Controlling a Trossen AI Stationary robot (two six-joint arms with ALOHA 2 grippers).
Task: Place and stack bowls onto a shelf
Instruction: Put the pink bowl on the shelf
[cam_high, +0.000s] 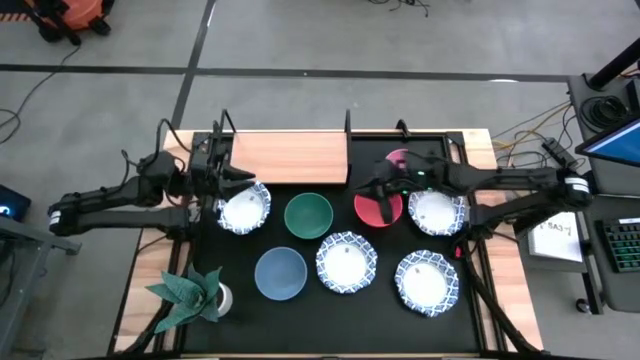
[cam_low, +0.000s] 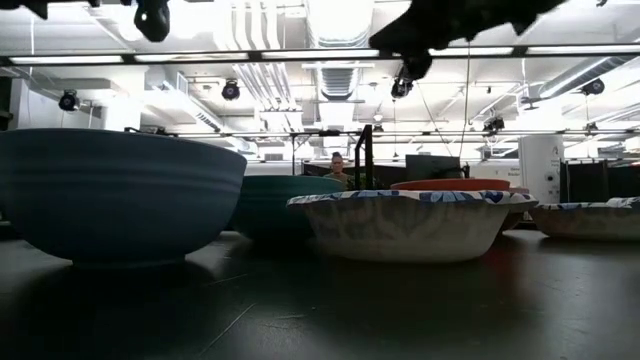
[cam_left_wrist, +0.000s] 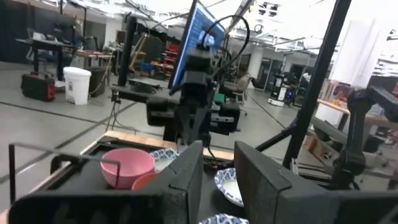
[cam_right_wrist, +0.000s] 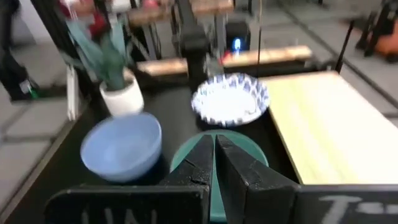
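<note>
Now over the red round bowl: right gripper, dark two-finger claw, fingers pinched almost together with only a thin slit between them in the right wrist view, nothing held. Just behind it, partly hidden by the arm, the pink round bowl, beside the end of the light-brown wooden shelf board with thin black posts. Shelf board bare on top, sitting along the far edge of the large black mat.

Over on the other side, left gripper, poised at the rim of a white bowl with blue-patterned rim; fingers parted with a clear gap in the left wrist view, gripping nothing.

Spread across the mat, all upright and apart from each other: green round bowl between the white one and the red one, blue round bowl nearer the front, plus three more white patterned bowls. Front left corner: green leafy plant in a small white pot.
</note>
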